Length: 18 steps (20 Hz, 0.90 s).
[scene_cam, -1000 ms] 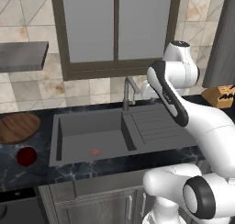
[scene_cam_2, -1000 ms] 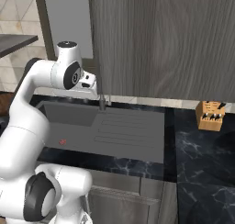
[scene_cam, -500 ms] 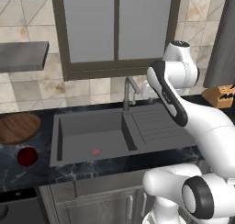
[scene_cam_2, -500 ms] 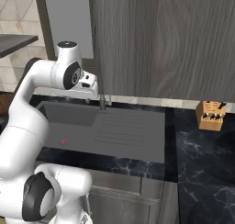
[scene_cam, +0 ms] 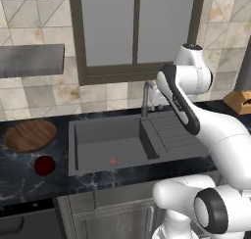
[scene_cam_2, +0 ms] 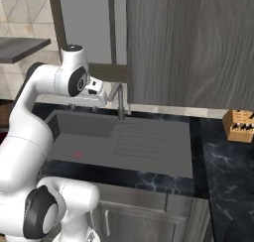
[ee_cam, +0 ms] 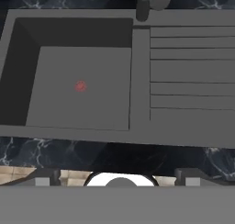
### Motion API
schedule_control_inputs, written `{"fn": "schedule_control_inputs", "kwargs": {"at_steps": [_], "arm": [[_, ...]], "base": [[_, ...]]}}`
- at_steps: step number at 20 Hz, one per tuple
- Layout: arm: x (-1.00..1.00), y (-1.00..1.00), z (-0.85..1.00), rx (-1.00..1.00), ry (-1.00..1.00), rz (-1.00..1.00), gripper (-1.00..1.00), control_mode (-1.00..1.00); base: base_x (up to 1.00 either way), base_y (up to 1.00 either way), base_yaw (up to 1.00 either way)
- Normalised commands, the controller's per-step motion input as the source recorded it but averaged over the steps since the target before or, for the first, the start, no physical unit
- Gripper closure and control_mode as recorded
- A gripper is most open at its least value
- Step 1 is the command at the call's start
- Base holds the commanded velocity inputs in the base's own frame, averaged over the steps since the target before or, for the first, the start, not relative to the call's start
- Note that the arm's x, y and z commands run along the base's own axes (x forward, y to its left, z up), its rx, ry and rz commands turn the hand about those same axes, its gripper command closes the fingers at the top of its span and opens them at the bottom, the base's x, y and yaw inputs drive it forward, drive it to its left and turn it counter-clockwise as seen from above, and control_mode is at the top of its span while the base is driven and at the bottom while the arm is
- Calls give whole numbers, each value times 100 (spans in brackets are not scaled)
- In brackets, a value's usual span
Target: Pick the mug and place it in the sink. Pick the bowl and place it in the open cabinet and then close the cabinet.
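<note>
- We find the mug (scene_cam: 44, 165) standing on the dark counter (scene_cam: 24, 179) at about 9 o'clock from the sink (scene_cam: 109, 150), clear of its rim. We judge the first step not done.
- The basin of the sink holds nothing but its small red drain mark (ee_cam: 81, 86).
- The bowl (scene_cam: 30, 134) rests on the same counter, at about 11 o'clock from the mug and near it. We judge the second step not started either.
- The cabinet (scene_cam_2: 191, 45) hangs above the drainboard at about 1 o'clock from the sink. We cannot tell from these views whether it stands open.
- The gripper (ee_cam: 117, 182) is raised above the sink and looks down into it. Its fingers stand wide apart and hold nothing.
- Outstanding in our judgement: reach left to the mug, carry it to the sink, then move the bowl to the cabinet and shut the door.
</note>
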Motion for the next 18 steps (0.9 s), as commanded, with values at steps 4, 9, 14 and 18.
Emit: {"fn": "schedule_control_inputs", "kwargs": {"at_steps": [4, 9, 14, 18], "arm": [[0, 0, 0, 0, 0, 0, -100, 100], [0, 0, 0, 0, 0, 0, -100, 100], [0, 0, 0, 0, 0, 0, -100, 100], [0, 0, 0, 0, 0, 0, -100, 100]], "base": [[0, 36, -2], [3, 32, -3], [0, 41, -2], [0, 45, -3]]}}
